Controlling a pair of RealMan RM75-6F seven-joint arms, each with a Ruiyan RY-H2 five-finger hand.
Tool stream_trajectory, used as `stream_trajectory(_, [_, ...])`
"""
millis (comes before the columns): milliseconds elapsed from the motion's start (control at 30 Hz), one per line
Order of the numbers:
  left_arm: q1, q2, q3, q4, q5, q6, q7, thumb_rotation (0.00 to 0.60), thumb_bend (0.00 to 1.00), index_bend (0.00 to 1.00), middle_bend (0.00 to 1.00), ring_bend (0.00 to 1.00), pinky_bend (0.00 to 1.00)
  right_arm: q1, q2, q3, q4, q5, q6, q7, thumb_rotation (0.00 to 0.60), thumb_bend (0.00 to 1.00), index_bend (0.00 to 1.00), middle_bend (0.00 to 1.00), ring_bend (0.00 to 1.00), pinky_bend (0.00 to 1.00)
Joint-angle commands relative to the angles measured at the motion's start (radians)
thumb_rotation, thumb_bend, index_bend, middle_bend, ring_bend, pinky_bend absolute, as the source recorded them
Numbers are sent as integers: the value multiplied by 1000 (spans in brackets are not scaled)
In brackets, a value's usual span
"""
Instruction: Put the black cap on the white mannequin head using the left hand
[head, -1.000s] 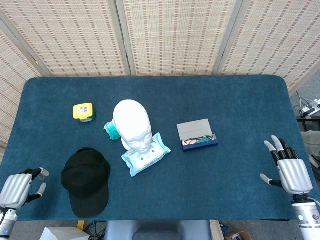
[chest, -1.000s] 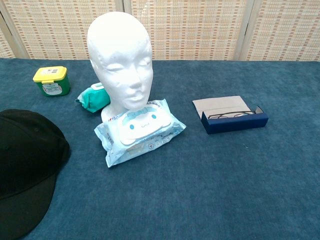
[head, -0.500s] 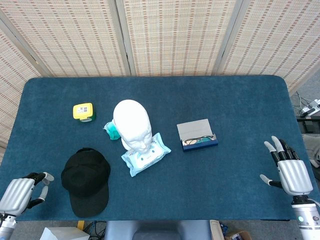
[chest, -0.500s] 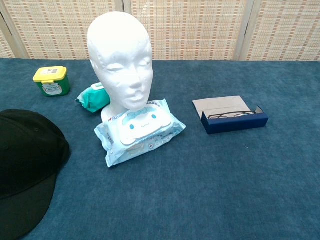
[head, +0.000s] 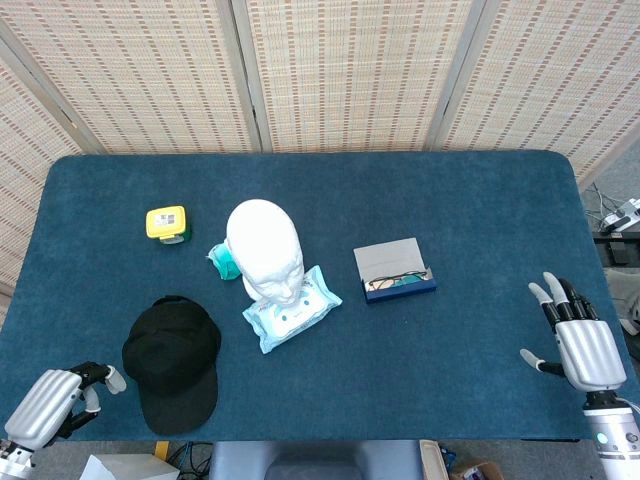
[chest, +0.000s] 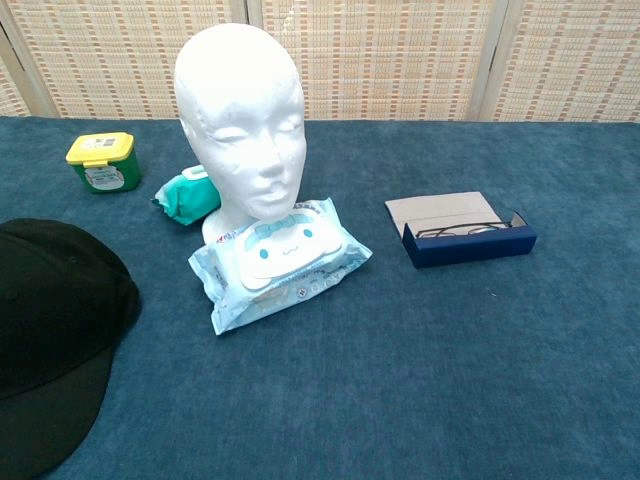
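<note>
A table covered in dark blue felt (head: 480, 200) is standing before woven reed screen panels (head: 340, 70). The soft black fabric cap (head: 172, 360) is lying flat near the front left edge, untouched and just beside the smooth white foam mannequin head (head: 264, 246), which is standing upright against a pale blue pack of wet wipes (head: 290, 310). The left hand (head: 55, 402) is hovering off the front left corner with fingers curled in, holding nothing. The right hand (head: 580, 345) is hovering at the far right with fingers spread and empty. A likely risk: the limp cap is apt to fold or slip in a shallow grip, and a low sweep could topple the head. Compared with one second earlier, the left hand is sitting higher and slightly rightward, nearer the cap's brim; everything else is unchanged.
</note>
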Motion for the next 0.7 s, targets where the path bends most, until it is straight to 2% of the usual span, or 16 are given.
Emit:
stream_trajectory(33, [-17, 30, 33, 5, 54, 8, -85, 600, 947, 493, 532, 436, 593, 0, 0, 1, -1, 1, 0, 0, 600, 0, 0, 33, 0, 159])
stream_trajectory(433, [-97, 55, 119, 29, 212, -34, -291, 600, 947, 493, 532, 436, 593, 2, -1, 2, -1, 5, -4, -1, 600, 0, 0, 33, 0, 159])
stream_trajectory(700, [-132, 21, 136, 34, 212, -107, -265, 600, 947, 477, 529, 436, 593, 2, 1, 3, -2, 7, -5, 2, 600, 0, 0, 33, 0, 159])
